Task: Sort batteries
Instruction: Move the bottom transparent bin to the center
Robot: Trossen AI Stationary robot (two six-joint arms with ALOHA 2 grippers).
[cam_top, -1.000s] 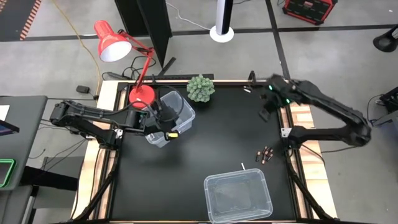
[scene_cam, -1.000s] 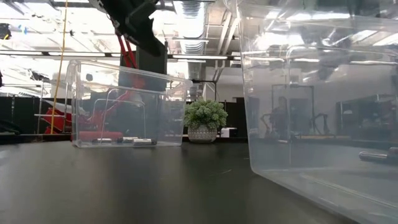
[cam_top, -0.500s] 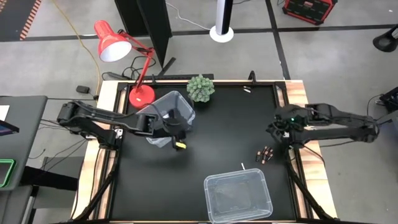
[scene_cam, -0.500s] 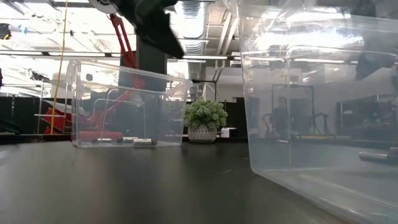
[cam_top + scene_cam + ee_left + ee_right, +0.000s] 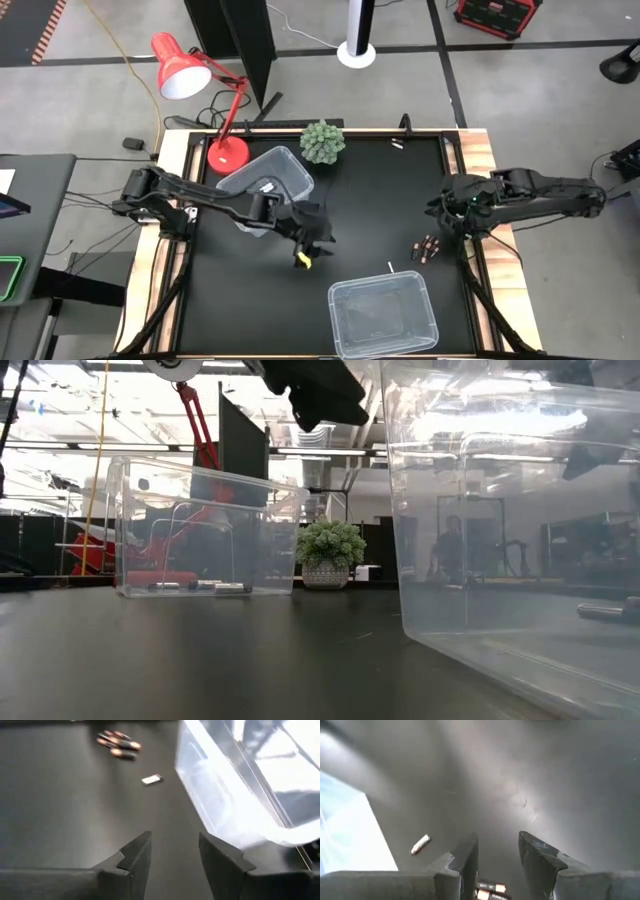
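**Two pincers open over the black bench, batteries waiting at the right edge**

In the high view the left pincer (image 5: 308, 243) hangs over the middle of the black bench (image 5: 370, 200), just right of the clear bin (image 5: 266, 188) that sits at the upper left beside the red lamp (image 5: 190, 75). Its wrist view shows the two dark fingers (image 5: 137, 855) parted with nothing between them, only bare bench. The right pincer (image 5: 447, 208) sits at the right side of the frame, just above a small cluster of dark batteries (image 5: 427, 247) with coppery ends lying on the bench by its right edge. Its fingers (image 5: 466, 857) also stand apart and empty, with those batteries showing just beneath them.

One whitish battery (image 5: 391, 267) lies alone, near the upper rim of the second clear bin (image 5: 383, 315) at the lower centre. In the low view a few batteries (image 5: 200, 586) rest on the floor of the bin at the left of the frame. A small potted plant (image 5: 323, 141) stands at the upper edge of the bench.
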